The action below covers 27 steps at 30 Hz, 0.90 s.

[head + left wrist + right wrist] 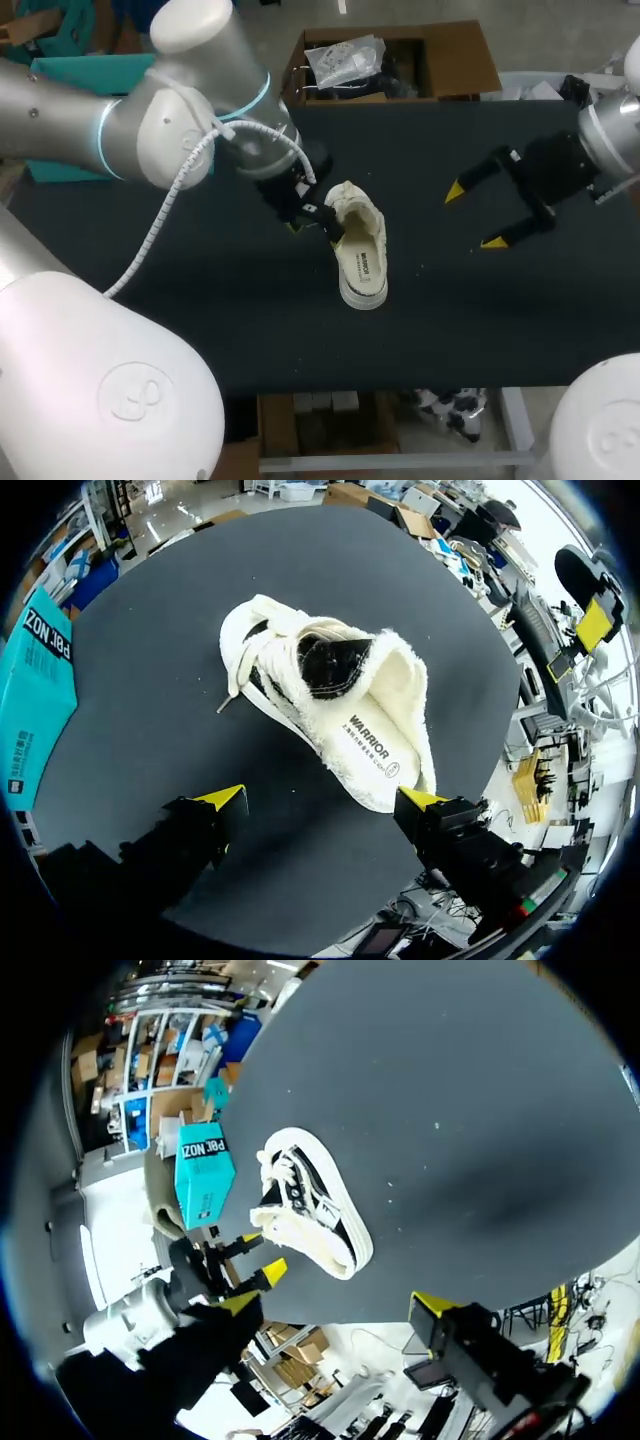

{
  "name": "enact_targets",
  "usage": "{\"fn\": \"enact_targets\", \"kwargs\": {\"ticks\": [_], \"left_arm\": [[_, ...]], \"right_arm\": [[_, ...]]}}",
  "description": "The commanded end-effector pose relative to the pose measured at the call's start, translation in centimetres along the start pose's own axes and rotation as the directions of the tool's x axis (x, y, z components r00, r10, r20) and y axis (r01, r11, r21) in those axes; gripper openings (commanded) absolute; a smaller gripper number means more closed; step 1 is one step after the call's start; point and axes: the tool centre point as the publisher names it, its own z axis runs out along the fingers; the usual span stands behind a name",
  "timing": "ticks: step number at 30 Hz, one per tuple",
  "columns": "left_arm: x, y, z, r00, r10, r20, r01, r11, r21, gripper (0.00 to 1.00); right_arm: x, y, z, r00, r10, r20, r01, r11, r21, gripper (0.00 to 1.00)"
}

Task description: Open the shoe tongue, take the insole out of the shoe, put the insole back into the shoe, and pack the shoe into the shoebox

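A table [450, 330] covered by a black mat was observed; a few pale specks [436, 1123] were noted on it.

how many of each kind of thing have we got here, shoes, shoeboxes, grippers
shoe: 1
teal shoebox: 1
grippers: 2 (left gripper, right gripper)
total: 4

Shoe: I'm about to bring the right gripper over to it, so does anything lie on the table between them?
Nothing visible does. Only the dark table surface shows between the open right gripper and the shoe. The left gripper, also open, is at the shoe's other side.
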Motion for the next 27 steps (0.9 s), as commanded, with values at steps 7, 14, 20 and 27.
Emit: {"fn": "enact_targets", "kwargs": {"ticks": [7,14,20,27], "left_arm": [[1.8,-1.6,3.3,0.871,-0.478,0.111,0.489,0.824,-0.286,1.00],[3.1,-1.1,4.1,0.769,-0.607,0.201,0.640,0.733,-0.232,1.00],[3.9,-0.8,4.0,0.748,-0.628,0.215,0.662,0.725,-0.190,1.00],[4.0,-0.7,3.6,0.743,-0.627,0.233,0.665,0.731,-0.154,1.00]], "right_arm": [[-1.4,1.4,-2.3,0.936,-0.299,0.184,0.308,0.951,-0.024,1.00],[-2.2,2.1,-4.0,0.810,-0.507,0.295,0.521,0.853,0.035,1.00],[-2.9,2.9,-4.9,0.685,-0.637,0.354,0.637,0.759,0.132,1.00],[-3.6,3.1,-6.1,0.577,-0.728,0.370,0.711,0.671,0.210,1.00]]}}
